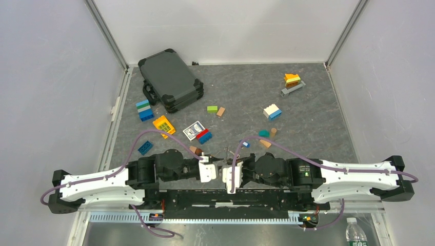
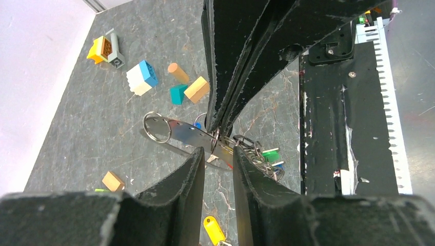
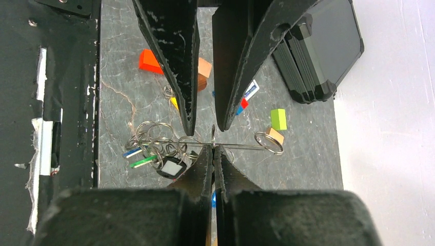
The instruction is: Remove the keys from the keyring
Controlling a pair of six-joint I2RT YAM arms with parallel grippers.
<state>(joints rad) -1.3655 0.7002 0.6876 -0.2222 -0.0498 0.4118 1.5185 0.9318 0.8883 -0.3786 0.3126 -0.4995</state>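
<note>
The keyring [image 2: 187,134] is a thin flat metal strip with a round loop [image 2: 157,127] at one end, held level above the mat. My right gripper [image 3: 214,147] is shut on its middle. The keys [image 3: 154,154] hang bunched on small rings at the end nearest the arm bases, with green [image 3: 142,162], blue and black heads showing. My left gripper [image 2: 219,152] faces the strip from the other side, open, a fingertip on each side of the right gripper's fingers [image 2: 225,102] and nothing pinched. A yellow-headed key [image 2: 214,229] lies loose on the mat under the left gripper.
A black case [image 1: 171,79] stands at the back left. Coloured blocks [image 1: 144,110] and a card box [image 1: 194,129] are scattered over the grey mat. The black base rail [image 1: 231,197] runs just in front of the keys. White walls close in the sides.
</note>
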